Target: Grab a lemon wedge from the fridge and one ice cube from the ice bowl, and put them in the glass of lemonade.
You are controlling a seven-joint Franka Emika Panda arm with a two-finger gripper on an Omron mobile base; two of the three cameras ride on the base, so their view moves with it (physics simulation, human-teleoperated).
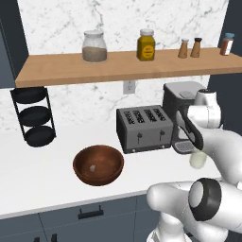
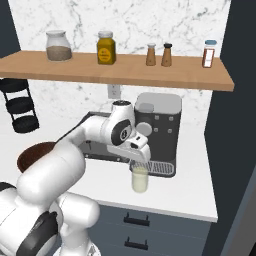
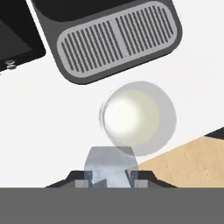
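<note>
My gripper (image 2: 140, 162) hangs right over the glass of lemonade (image 2: 140, 180), which stands on the white counter in front of the coffee machine. In the hand view the glass (image 3: 138, 116) lies just beyond the fingertips, seen from above. A pale grey ice cube (image 3: 109, 164) sits between the two fingers, and the gripper (image 3: 109, 178) is shut on it. The glass (image 1: 197, 159) shows below the hand (image 1: 186, 146) in the left base view. The brown ice bowl (image 1: 99, 179) stands to the left with another ice cube (image 1: 93, 168) in it. The lemon wedge and the fridge are out of view.
A grey toaster (image 1: 144, 127) stands between the bowl and the coffee machine (image 2: 157, 125), whose drip tray (image 3: 118, 39) lies just behind the glass. A wooden shelf (image 1: 118, 66) with jars hangs overhead. A black tiered rack (image 1: 33, 116) stands at far left.
</note>
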